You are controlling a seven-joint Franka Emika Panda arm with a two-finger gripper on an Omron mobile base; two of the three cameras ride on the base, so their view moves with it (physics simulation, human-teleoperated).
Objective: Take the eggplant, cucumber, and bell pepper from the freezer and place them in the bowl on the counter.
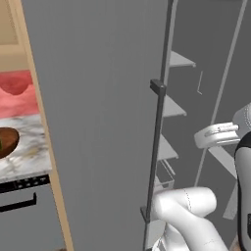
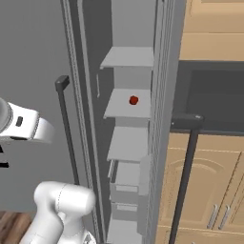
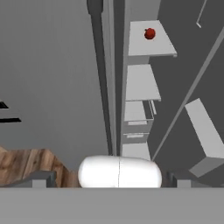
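The freezer (image 1: 98, 122) door partly hides the shelves. The bell pepper (image 2: 134, 100) rests on an upper shelf (image 2: 125, 107), open room around it. The tool (image 3: 109, 179) stands wide open, empty. The bowl (image 1: 7, 141) is cut off on the surface (image 1: 27, 157).

Flat, even rendered light with no clear source; soft faint shadows, no glare, slightly coarse edges

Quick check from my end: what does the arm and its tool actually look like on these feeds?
The arm is made of smooth, glossy white rounded segments with dark grey to black joints; a small dark mark sits on one white link in the right base view. No loose cables show. The tool has two small, blocky dark grey finger tips, seen in the hand view.
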